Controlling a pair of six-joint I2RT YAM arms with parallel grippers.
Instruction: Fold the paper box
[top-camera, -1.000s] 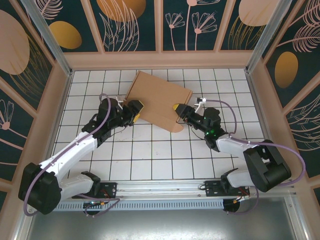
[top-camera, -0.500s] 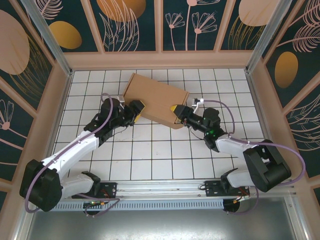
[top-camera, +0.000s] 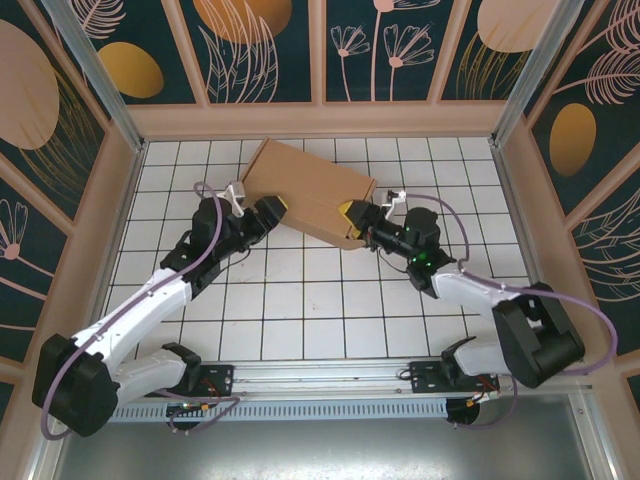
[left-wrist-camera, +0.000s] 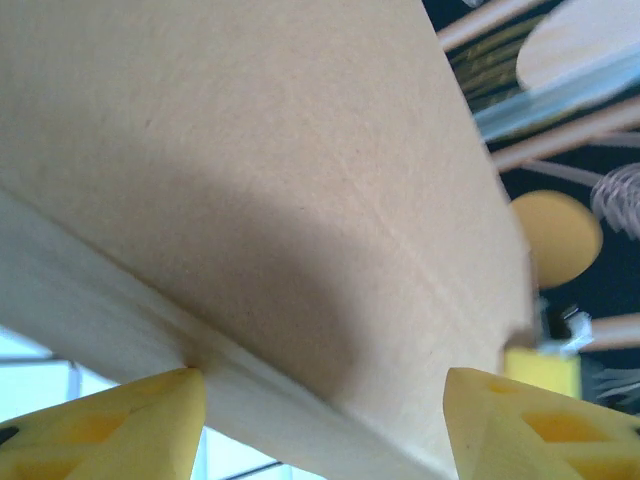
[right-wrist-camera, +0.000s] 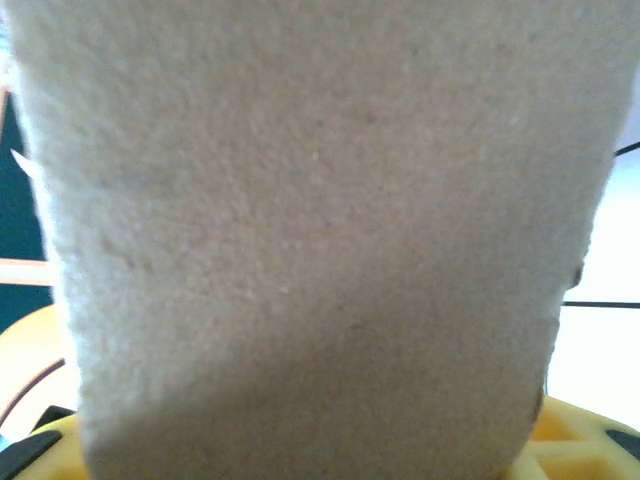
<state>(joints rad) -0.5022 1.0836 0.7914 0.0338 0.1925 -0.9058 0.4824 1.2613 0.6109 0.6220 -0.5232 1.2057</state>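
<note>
paper box (top-camera: 310, 185) tilted up, left arm (top-camera: 150, 300) and right arm (top-camera: 465, 290) stretched inward, left jaws open at edge, right jaws gripping corner

The top camera looks down from high up; both wrist cameras sit right against the same paper box (top-camera: 310, 190).

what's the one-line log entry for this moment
stage: folding | paper box: spans between both grippers | left gripper: open, at its left end | right gripper: at its right end, grip unclear
</note>
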